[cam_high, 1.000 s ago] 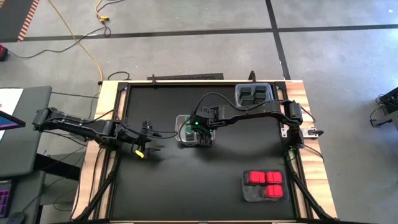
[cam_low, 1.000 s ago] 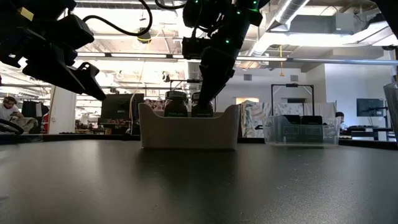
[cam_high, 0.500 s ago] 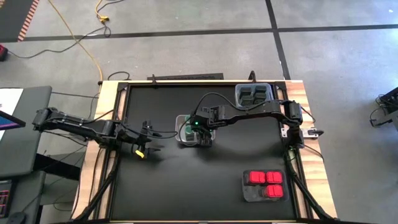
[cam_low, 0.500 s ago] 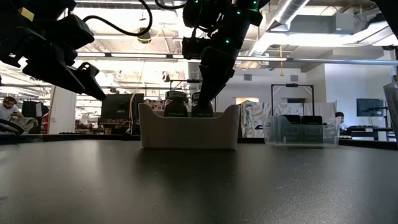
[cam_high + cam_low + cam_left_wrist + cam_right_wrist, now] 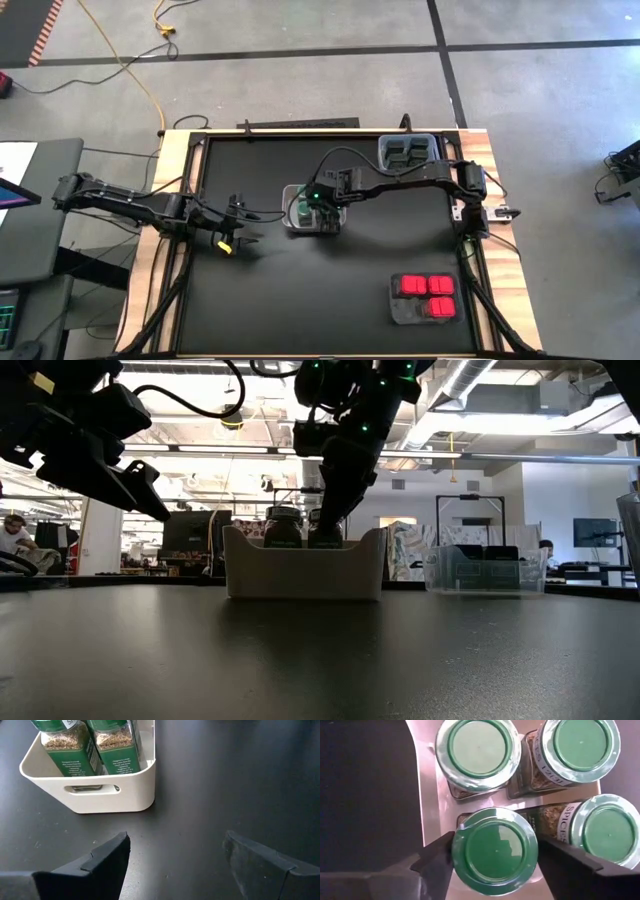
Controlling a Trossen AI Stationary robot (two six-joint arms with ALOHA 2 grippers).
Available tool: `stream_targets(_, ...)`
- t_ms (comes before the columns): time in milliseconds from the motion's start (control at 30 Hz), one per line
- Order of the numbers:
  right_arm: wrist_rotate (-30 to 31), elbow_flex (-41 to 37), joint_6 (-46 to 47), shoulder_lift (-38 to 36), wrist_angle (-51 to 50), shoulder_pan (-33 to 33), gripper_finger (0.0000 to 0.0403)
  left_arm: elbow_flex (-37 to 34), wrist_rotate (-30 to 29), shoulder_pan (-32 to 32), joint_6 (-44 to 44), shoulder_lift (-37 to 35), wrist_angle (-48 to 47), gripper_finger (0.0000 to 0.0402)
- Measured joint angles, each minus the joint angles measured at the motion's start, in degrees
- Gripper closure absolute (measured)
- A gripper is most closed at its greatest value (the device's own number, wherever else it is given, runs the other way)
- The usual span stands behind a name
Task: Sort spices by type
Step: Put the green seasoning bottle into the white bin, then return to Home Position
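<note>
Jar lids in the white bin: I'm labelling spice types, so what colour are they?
Green, all four jar lids in the white bin; clearest in the right wrist view.

Four jars [image 5: 495, 851] with green lids and green labels are sitting in a white bin [image 5: 115, 795] on the black table [image 5: 300, 290]. Red boxes [image 5: 426, 296] are showing in a dark tray [image 5: 398, 312] at the near right, and dark tins [image 5: 406, 153] in a grey tray [image 5: 383, 152] far right.

Open-plan lab: ceiling ducts [image 5: 470, 380], workstation monitors [image 5: 595, 532].
</note>
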Motion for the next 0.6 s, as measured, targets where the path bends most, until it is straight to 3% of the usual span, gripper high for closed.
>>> stream_targets(267, 0.0, 0.0, 0.0, -0.34, -0.15, 0.04, 0.0069, 0.0, 0.0, -0.01, 0.0, -0.02, 0.0, 0.0095)
stream_targets(600, 0.02, 4.83, 0.0, -3.31, -5.46, 0.39, 0.0066, 0.0, 0.0, 0.02, -0.14, 0.01, -0.15, 0.0095)
